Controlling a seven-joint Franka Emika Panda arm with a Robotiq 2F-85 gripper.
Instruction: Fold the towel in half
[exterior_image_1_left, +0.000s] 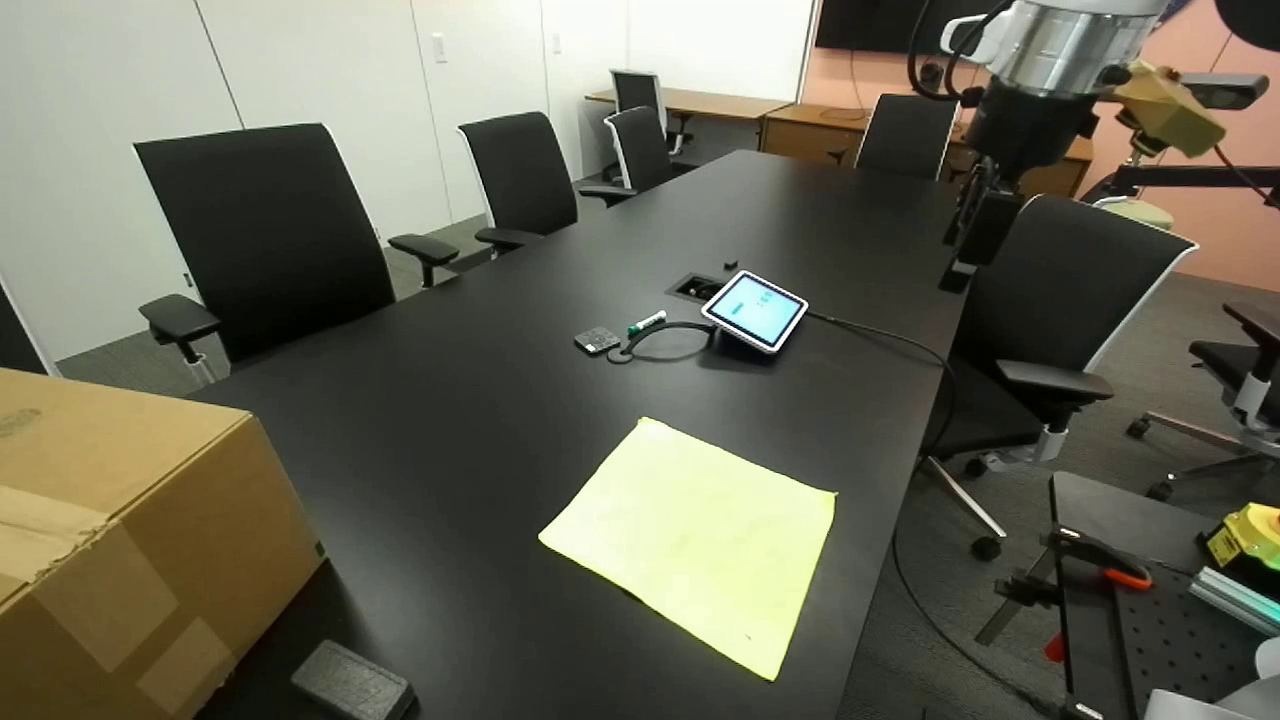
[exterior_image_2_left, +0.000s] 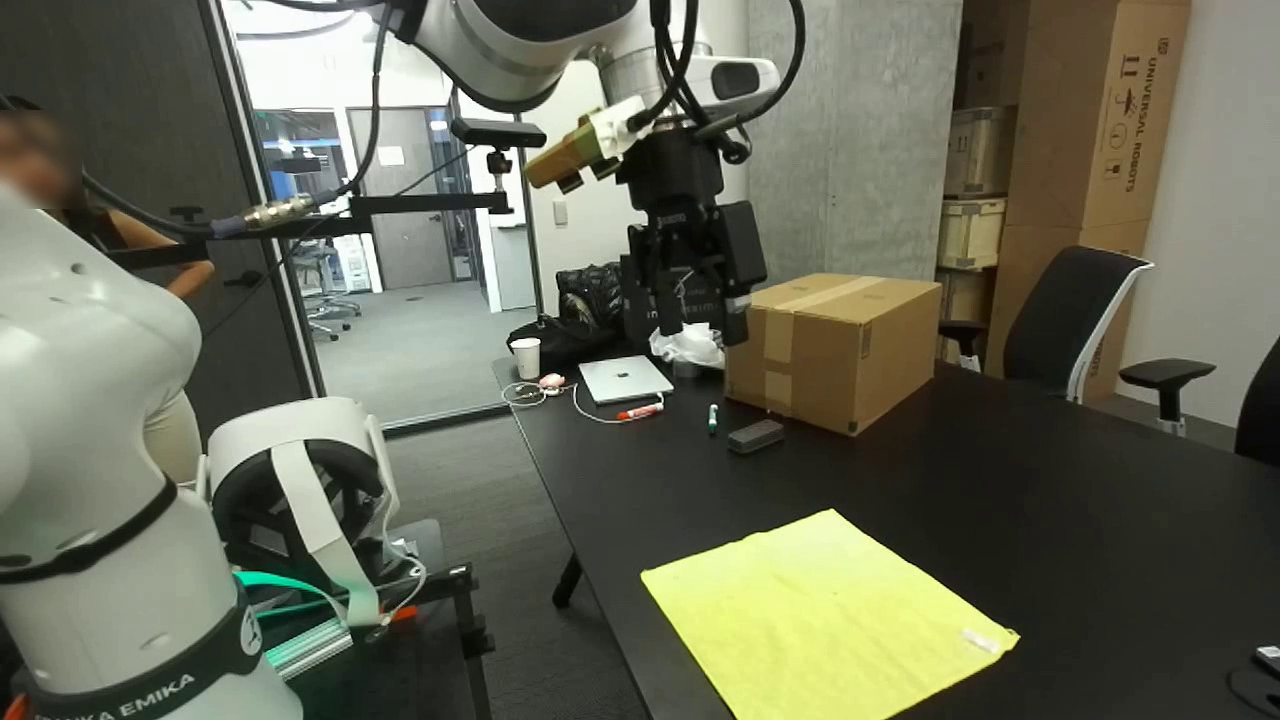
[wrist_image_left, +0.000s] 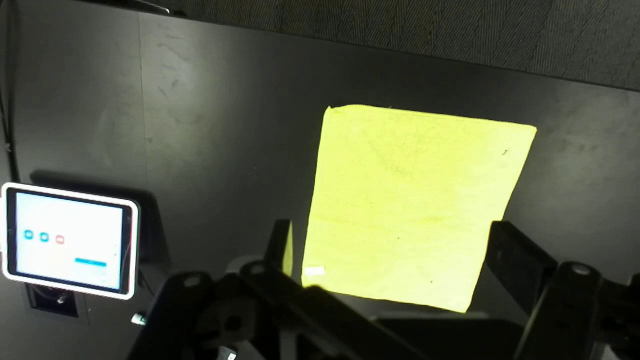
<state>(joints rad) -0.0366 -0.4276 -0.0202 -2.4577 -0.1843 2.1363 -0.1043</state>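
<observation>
We find the towel (wrist_image_left: 410, 200) spread flat on the worktop (wrist_image_left: 225, 150). In the wrist view a white tag (wrist_image_left: 314, 270) sits at its eight o'clock corner, too small to read, and the tablet (wrist_image_left: 70, 240) at nine o'clock shows a screen we cannot read. The pincer (exterior_image_2_left: 703, 322) hangs above, released, its fingers (wrist_image_left: 520, 262) wide apart. In an exterior view, going by the towel, we read "EMIKA" on the arm's column (exterior_image_2_left: 120, 600) at nine o'clock and "UNIVERSAL ROBOTS" on a tall carton (exterior_image_2_left: 1085, 130) at one o'clock.
</observation>
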